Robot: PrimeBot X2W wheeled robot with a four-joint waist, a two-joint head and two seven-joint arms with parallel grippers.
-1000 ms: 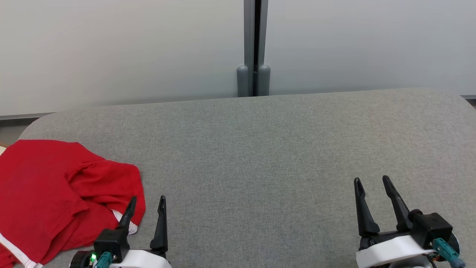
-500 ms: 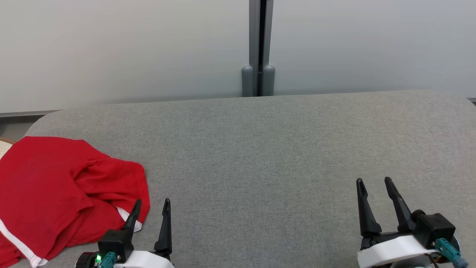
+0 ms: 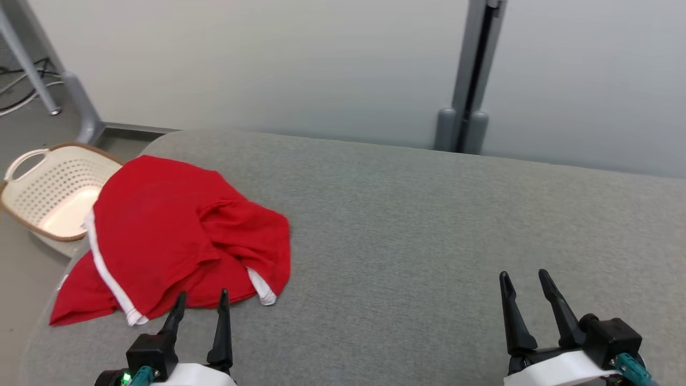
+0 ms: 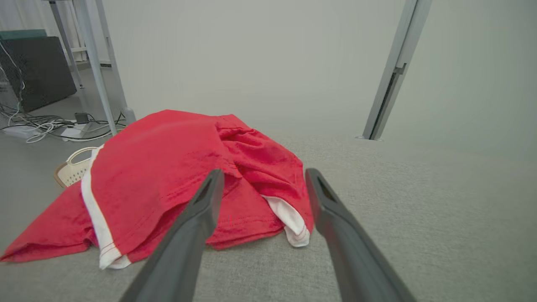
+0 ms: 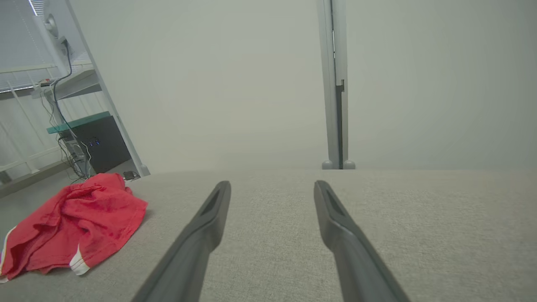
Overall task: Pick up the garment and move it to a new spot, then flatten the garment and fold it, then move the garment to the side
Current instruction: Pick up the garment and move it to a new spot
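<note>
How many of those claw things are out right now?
2. The left claw sits lower left, open, its tips beside the red garment; the right claw sits lower right, open, over the grey surface.

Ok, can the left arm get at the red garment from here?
Probably yes: the left gripper is open, and the red garment lies just beyond its fingertips on the grey surface, with nothing between them.

Head: looked down from high up.
Left wrist: sat low, close to the shirt (image 4: 168, 176).
Right wrist: sat low, far from it.
All saw: the shirt.
</note>
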